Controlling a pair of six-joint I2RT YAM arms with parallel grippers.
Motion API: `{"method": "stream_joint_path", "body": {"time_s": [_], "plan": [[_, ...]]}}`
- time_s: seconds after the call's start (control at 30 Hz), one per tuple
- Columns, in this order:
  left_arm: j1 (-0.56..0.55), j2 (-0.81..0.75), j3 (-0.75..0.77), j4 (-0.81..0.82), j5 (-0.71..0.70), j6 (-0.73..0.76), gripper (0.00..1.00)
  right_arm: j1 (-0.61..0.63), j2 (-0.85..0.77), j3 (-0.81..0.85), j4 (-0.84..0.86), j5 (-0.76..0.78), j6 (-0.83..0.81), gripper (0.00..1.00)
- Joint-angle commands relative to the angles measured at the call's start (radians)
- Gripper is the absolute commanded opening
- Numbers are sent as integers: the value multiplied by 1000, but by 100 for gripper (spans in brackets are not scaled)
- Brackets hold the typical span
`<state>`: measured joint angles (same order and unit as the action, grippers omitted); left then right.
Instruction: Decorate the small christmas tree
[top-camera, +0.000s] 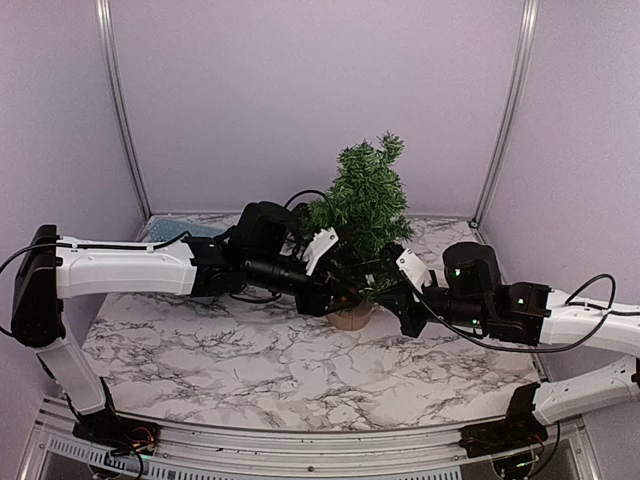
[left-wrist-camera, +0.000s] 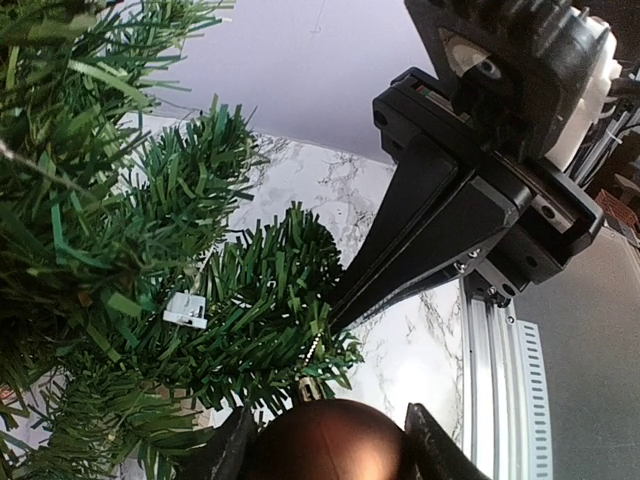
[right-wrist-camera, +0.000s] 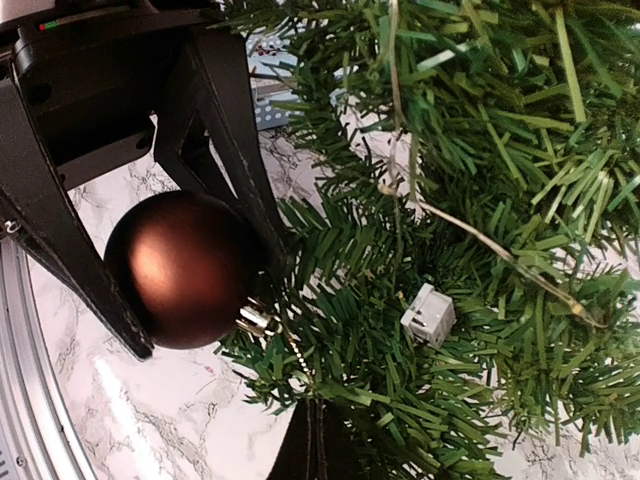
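Note:
The small christmas tree (top-camera: 365, 195) stands on its tan stump (top-camera: 352, 318) at the table's middle. My left gripper (left-wrist-camera: 325, 435) is shut on a glossy brown bauble (left-wrist-camera: 325, 445), held against a lower branch (left-wrist-camera: 270, 300). The bauble also shows in the right wrist view (right-wrist-camera: 185, 268), between the left fingers (right-wrist-camera: 235, 150). Its gold cap (right-wrist-camera: 255, 320) carries a fine bead chain (right-wrist-camera: 295, 355) that runs to my right gripper (right-wrist-camera: 318, 420), whose jaws are pressed together on the chain among the needles. In the top view both grippers, left (top-camera: 345, 292) and right (top-camera: 388, 290), meet at the tree's lower branches.
A small white plastic box (right-wrist-camera: 430, 313) and a thin light wire (right-wrist-camera: 480, 240) sit in the branches; the box also shows in the left wrist view (left-wrist-camera: 186, 310). A teal item (top-camera: 185, 230) lies behind the left arm. Marble table (top-camera: 250, 360), metal frame posts and purple walls surround it.

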<state>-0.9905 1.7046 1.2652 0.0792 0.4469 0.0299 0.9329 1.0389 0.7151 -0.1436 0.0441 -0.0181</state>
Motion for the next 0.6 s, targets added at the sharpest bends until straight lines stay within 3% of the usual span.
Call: {"method": "stream_joint_path", "body": {"time_s": [0.0,0.57], "plan": [[-5,20,24,-29,-13,10,33,-8,20,32,-1,8,12,0],[-4,40,34,-61,-109,15,33,-15,46,51,-2,31,12,0]]}}
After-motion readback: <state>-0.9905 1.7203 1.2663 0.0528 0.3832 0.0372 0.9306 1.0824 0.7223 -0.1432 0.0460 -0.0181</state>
